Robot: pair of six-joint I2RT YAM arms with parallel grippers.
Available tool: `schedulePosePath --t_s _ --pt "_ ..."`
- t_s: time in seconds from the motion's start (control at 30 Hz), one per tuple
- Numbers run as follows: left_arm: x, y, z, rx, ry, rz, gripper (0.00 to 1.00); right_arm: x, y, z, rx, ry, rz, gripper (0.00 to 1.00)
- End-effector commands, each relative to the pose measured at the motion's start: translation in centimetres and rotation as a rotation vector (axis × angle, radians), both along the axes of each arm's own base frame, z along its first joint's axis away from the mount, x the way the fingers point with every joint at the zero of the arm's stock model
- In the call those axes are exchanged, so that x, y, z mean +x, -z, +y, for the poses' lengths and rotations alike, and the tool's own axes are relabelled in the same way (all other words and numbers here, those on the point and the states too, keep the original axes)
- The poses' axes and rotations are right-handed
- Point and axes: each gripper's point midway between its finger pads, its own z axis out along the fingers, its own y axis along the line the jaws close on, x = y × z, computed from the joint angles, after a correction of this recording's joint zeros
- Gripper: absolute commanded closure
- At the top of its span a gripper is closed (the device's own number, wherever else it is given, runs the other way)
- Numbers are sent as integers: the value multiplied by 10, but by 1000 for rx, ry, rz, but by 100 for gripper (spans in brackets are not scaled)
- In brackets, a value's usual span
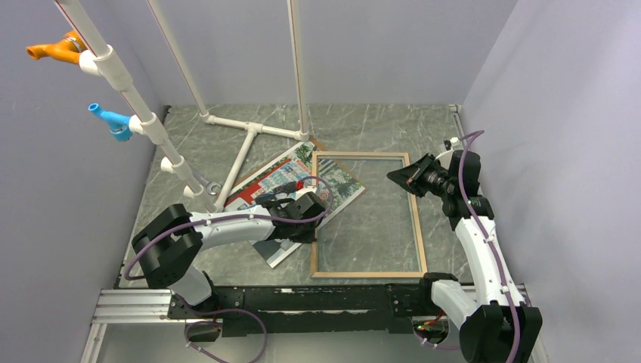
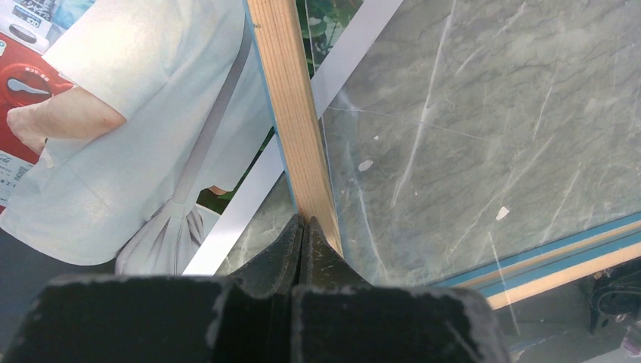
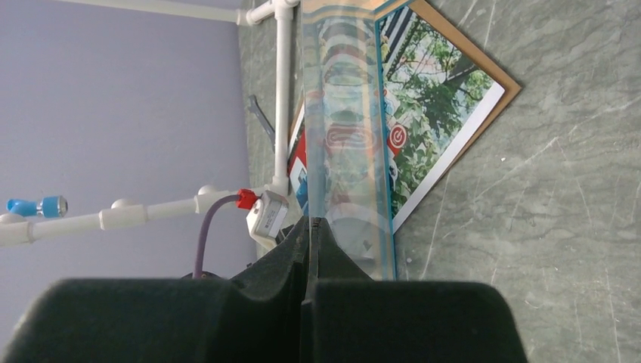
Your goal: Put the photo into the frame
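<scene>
The left fingers (image 2: 276,253) are clenched shut with nothing seen between them. Their tips are set against the wood face of the left rail of the frame (image 2: 298,136). Behind them the left arm (image 1: 227,221) lies low, stretched from its base at the near left across the photo (image 1: 291,175) towards the middle of the surface (image 1: 378,125).

The right fingers (image 3: 283,261) are also pressed together, rolled on their side and pointing left at the frame's far right corner. The frame's edge runs up to their seam, but whether they touch or pinch it cannot be told. The right arm (image 1: 484,242) climbs from the near right corner towards the far edge, and its wrist is bent left.

The frame slants up, wood face up, from the middle of the surface towards the right. Its long axis runs from the near edge to the far edge, and the marble shows through its pane.

The photo lies picture side up, left of the middle, with its long axis slanting from near left to far right. Its right part is under the frame's left rail. A brown backing board (image 3: 508,85) peeks out past the photo's far corner.
</scene>
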Motion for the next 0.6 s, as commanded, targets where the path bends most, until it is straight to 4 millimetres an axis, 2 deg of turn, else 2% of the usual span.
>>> schedulePosePath --t_s 0.0,0.57 --pt "-4 19 15 100 15 10 100 -9 -8 10 32 -44 -7 100" --pt "-3 20 13 110 21 11 100 -3 -25 12 36 -54 -31 100"
